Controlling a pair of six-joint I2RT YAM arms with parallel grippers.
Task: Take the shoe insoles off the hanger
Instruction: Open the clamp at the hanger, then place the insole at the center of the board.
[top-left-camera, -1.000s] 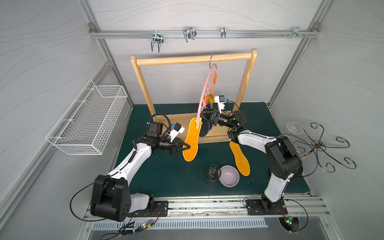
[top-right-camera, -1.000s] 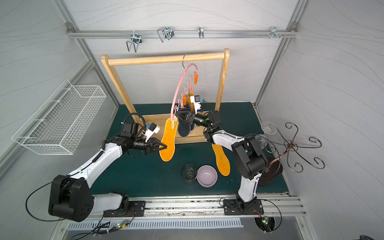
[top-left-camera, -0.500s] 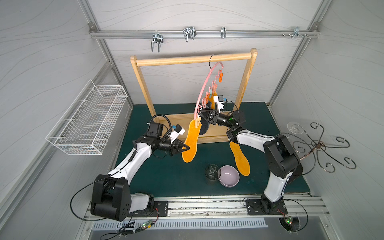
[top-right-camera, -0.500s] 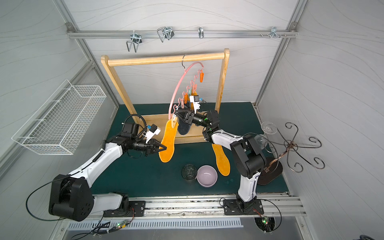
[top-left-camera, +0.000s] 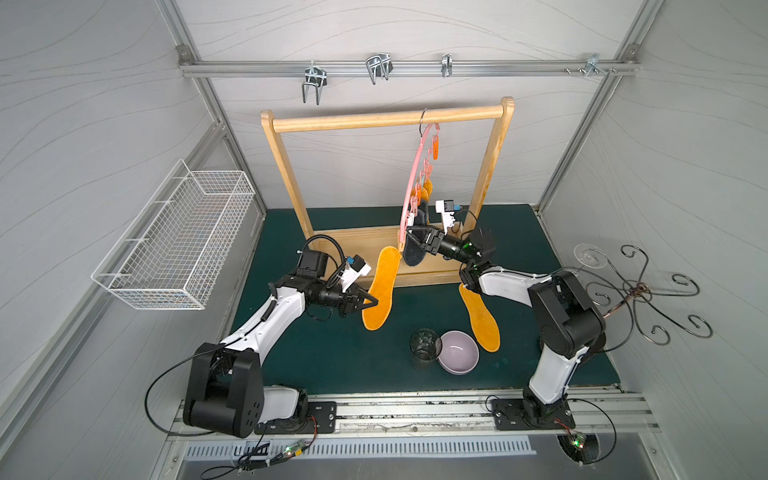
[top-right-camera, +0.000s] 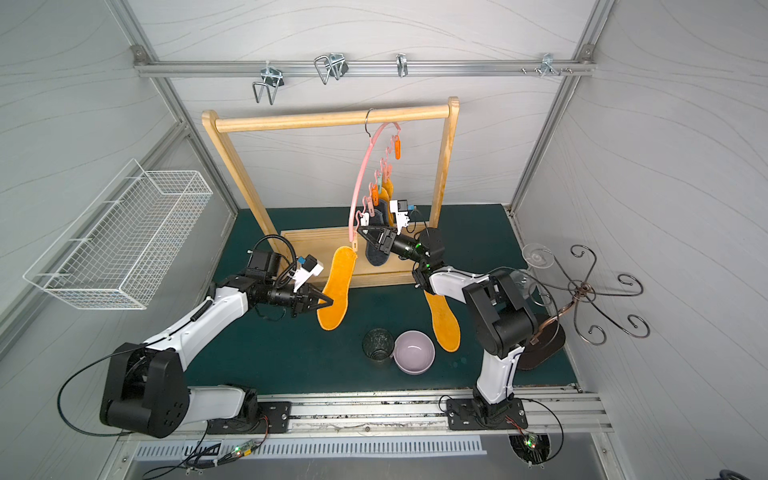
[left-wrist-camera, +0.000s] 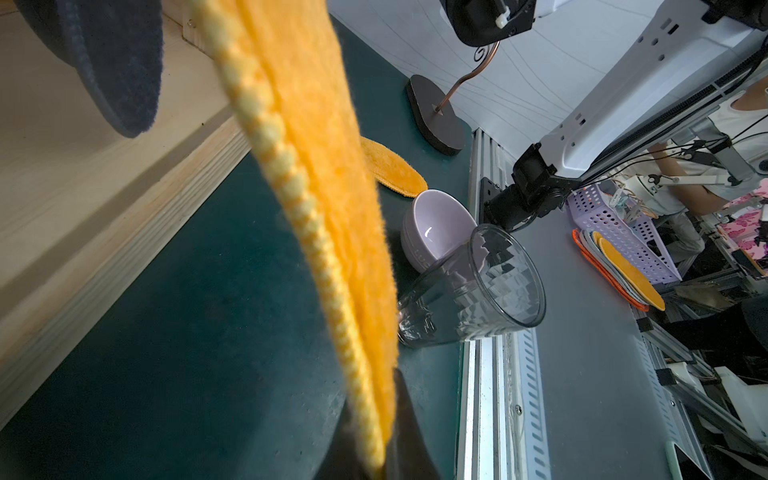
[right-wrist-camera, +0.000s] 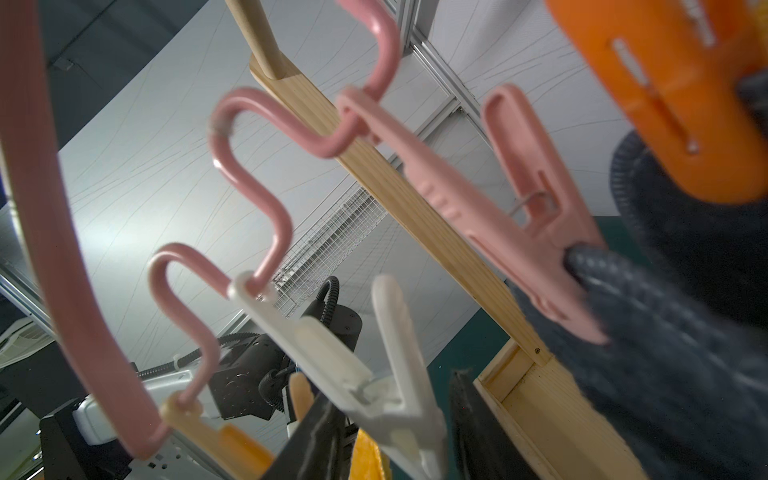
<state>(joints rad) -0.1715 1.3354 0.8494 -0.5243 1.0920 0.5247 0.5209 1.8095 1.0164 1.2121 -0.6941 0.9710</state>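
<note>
The pink hanger (top-left-camera: 412, 187) (top-right-camera: 360, 183) (right-wrist-camera: 62, 249) hangs from the wooden rack's rail. My left gripper (top-left-camera: 372, 302) (top-right-camera: 327, 303) (left-wrist-camera: 376, 457) is shut on the lower part of a mustard-orange insole (top-left-camera: 380, 291) (top-right-camera: 336, 291) (left-wrist-camera: 316, 166). Its top end sits just below the hanger's low tip. My right gripper (top-left-camera: 411, 235) (top-right-camera: 363, 235) (right-wrist-camera: 390, 436) stands open around a white clothespin (right-wrist-camera: 353, 365). A pink clothespin (right-wrist-camera: 498, 216) holds a dark grey insole (top-left-camera: 413, 251) (right-wrist-camera: 665, 353). More orange insoles (top-left-camera: 426, 189) hang higher up. Another insole (top-left-camera: 480, 320) lies on the mat.
The wooden rack (top-left-camera: 386, 118) stands at the back on its base board (top-left-camera: 357, 241). A glass (top-left-camera: 424, 344) and a lilac bowl (top-left-camera: 459, 353) sit at the mat's front. A wire basket (top-left-camera: 178, 241) hangs on the left wall. A metal scroll stand (top-left-camera: 640, 289) stands at the right.
The orange insole and my left gripper have sunk a little, away from the hanger's low tip. The hanger has swung slightly. My right gripper stays at the white clothespin.
</note>
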